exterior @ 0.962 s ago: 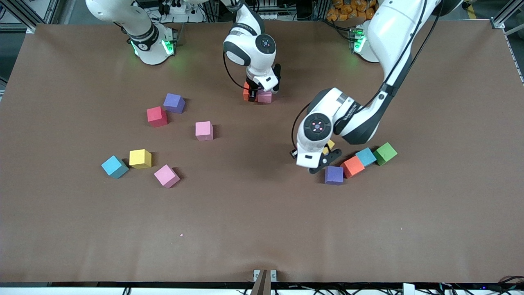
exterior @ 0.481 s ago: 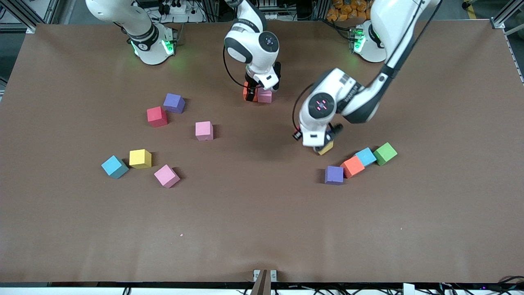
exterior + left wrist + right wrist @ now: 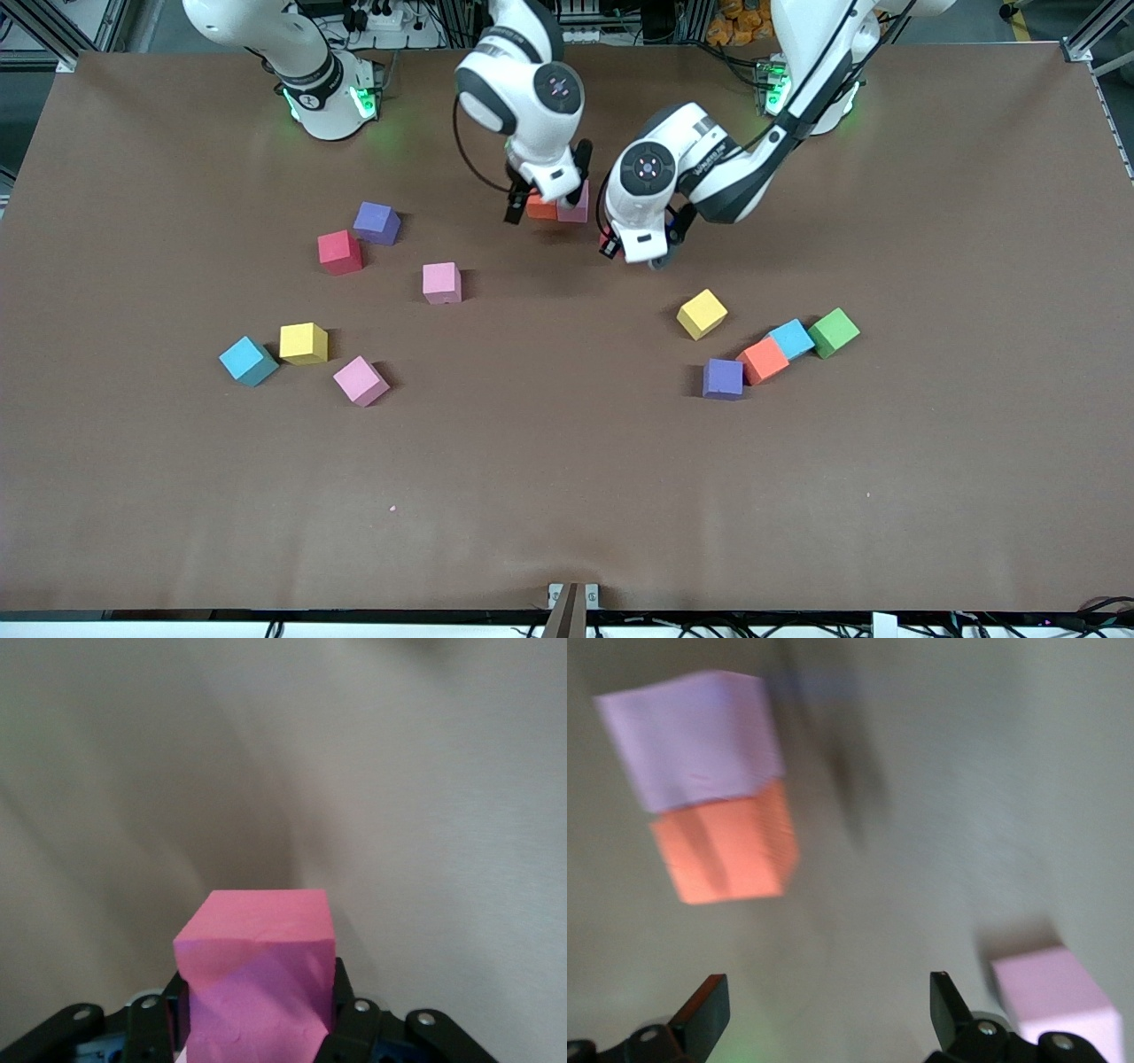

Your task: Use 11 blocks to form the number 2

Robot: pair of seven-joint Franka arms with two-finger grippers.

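Note:
An orange block (image 3: 539,209) and a pink block (image 3: 575,209) sit touching, close to the arms' bases. My right gripper (image 3: 542,197) hangs just over them, open and empty (image 3: 826,992); its wrist view shows the orange block (image 3: 726,850) and the pink block (image 3: 691,735) side by side. My left gripper (image 3: 640,252) is beside that pair, toward the left arm's end, shut on a pink block (image 3: 257,966). Loose blocks lie around: yellow (image 3: 702,314), purple (image 3: 723,377), orange (image 3: 763,360), light blue (image 3: 791,338). No number 2 shows.
Toward the right arm's end lie a red (image 3: 339,252), purple (image 3: 376,221), pink (image 3: 441,282), yellow (image 3: 303,343), light blue (image 3: 247,360) and pink block (image 3: 361,379). A green cube (image 3: 834,331) touches the light blue one near the left arm's end.
My left gripper has carried its pink block from over the yellow and purple blocks toward the orange-pink pair. My right gripper has opened, let go of that pair's pink block and lifted slightly.

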